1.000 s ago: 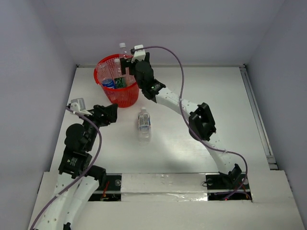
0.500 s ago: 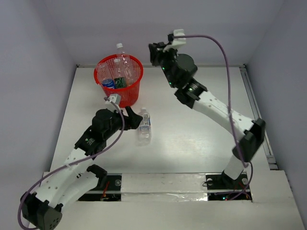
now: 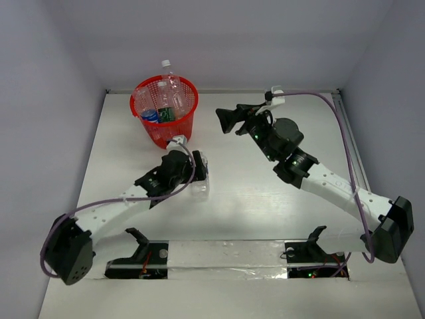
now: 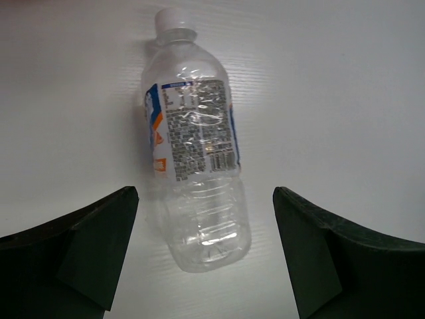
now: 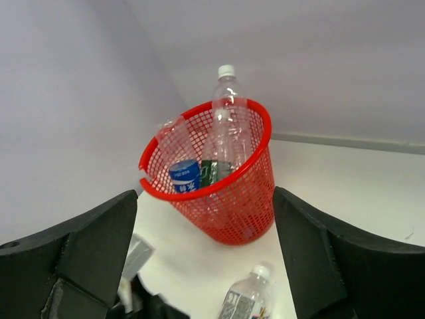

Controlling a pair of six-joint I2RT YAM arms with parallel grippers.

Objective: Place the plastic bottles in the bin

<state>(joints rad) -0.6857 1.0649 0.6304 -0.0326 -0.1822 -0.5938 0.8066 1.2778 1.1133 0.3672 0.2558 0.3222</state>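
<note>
One clear plastic bottle (image 3: 200, 189) with a blue and orange label and a white cap lies on the table, cap pointing away. In the left wrist view the bottle (image 4: 196, 139) lies lengthwise with its base between my fingers. My left gripper (image 3: 194, 171) (image 4: 206, 256) is open, straddling the base, not touching it. The red mesh bin (image 3: 179, 133) stands at the back left and holds several bottles (image 3: 166, 100), one standing tall above the rim. My right gripper (image 3: 226, 119) (image 5: 206, 259) is open and empty, in the air right of the bin (image 5: 232, 199), facing it.
The lying bottle's cap end (image 5: 249, 296) shows low in the right wrist view, near the bin's base. White walls enclose the table at the back and sides. A metal rail (image 3: 355, 159) runs along the right edge.
My left arm has reached forward and right, bringing its open gripper over the lying bottle. My right arm has swung away from above the bin to the right and lowered.
</note>
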